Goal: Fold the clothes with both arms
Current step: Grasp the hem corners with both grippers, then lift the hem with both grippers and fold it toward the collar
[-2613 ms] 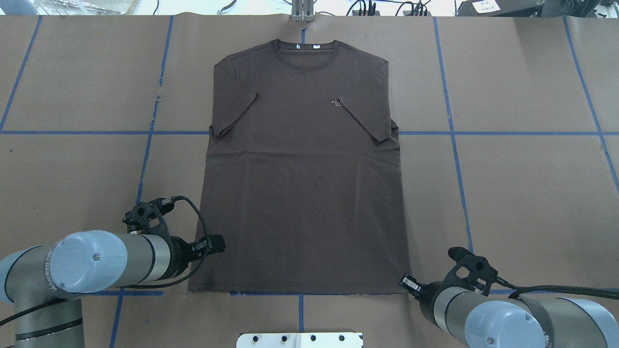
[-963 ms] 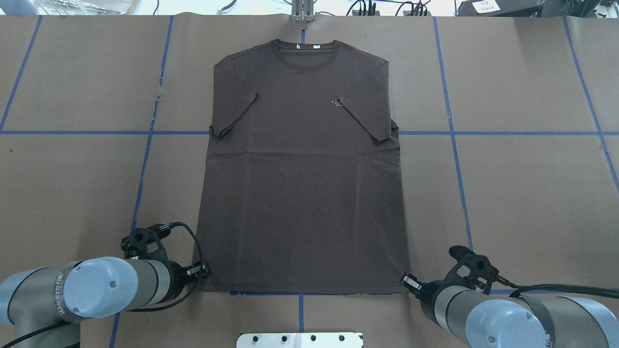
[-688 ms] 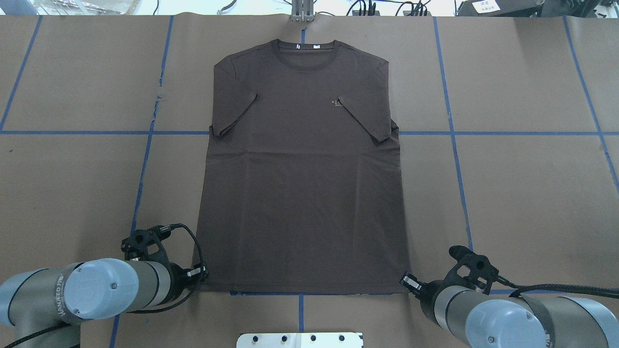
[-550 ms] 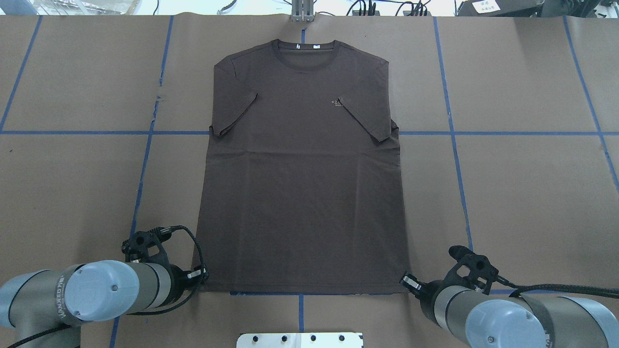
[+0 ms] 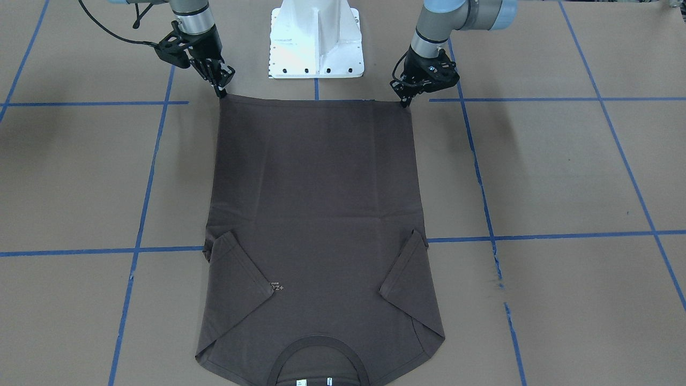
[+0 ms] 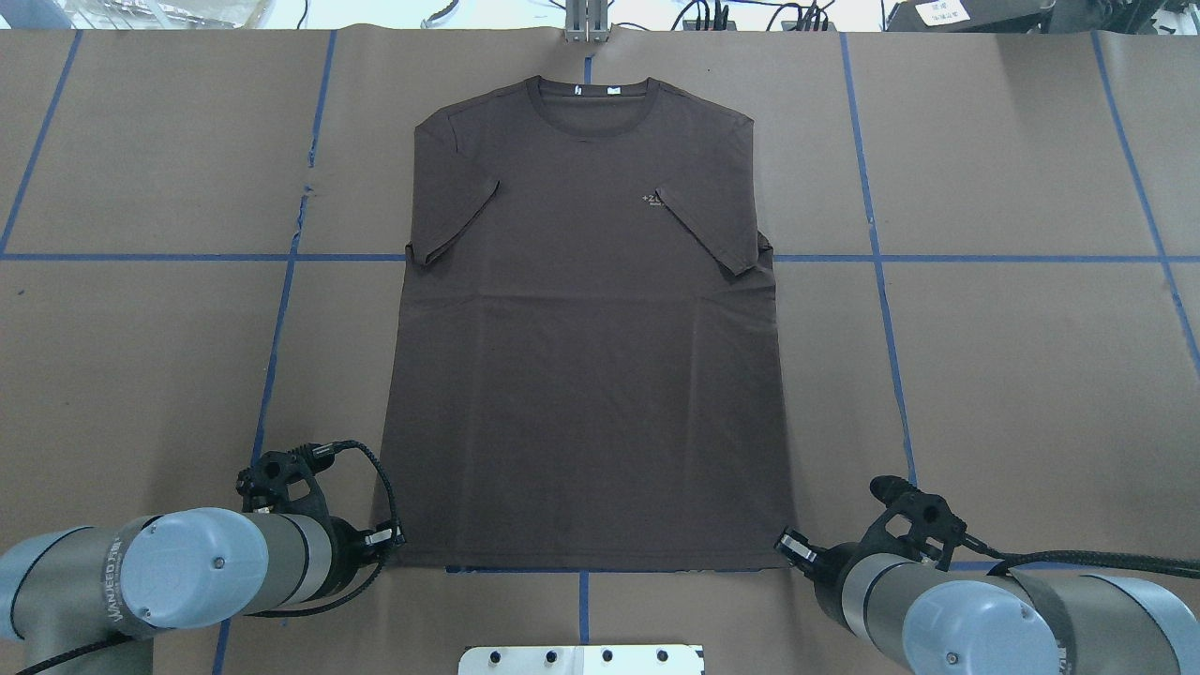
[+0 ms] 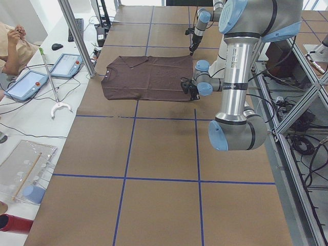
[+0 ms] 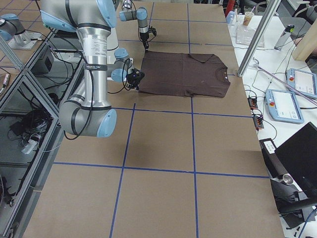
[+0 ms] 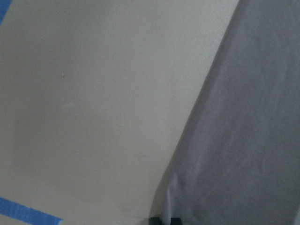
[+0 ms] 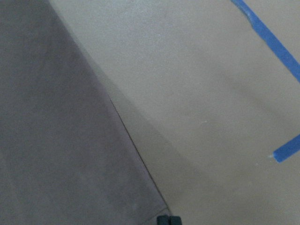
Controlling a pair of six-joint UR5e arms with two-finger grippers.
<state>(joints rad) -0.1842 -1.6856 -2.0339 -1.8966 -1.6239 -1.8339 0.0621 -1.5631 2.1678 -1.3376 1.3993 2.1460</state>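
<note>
The dark brown T-shirt (image 6: 591,375) lies flat on the brown paper, collar (image 6: 588,98) at the far side and both sleeves folded inward. My left gripper (image 6: 398,539) sits low at the shirt's near-left hem corner. In the left wrist view its fingertips (image 9: 161,220) stand pressed together where the cloth (image 9: 243,140) puckers. At the near-right hem corner is my right gripper (image 6: 786,544), with its tips (image 10: 168,219) closed at the very corner of the fabric (image 10: 56,140). In the front-facing view the left gripper (image 5: 403,102) and right gripper (image 5: 221,92) touch the two ends of the hem.
The white pedestal base (image 5: 316,43) stands just behind the hem, between the arms. Blue tape lines (image 6: 281,309) grid the paper. A metal post (image 6: 586,23) rises at the far edge past the collar. Tablets (image 7: 25,84) and a person's hand (image 7: 13,41) are off the table's far side.
My left arm has drawn back and down along the shirt's left edge to the near hem corner, where the cloth is now gathered. The right arm has held still.
</note>
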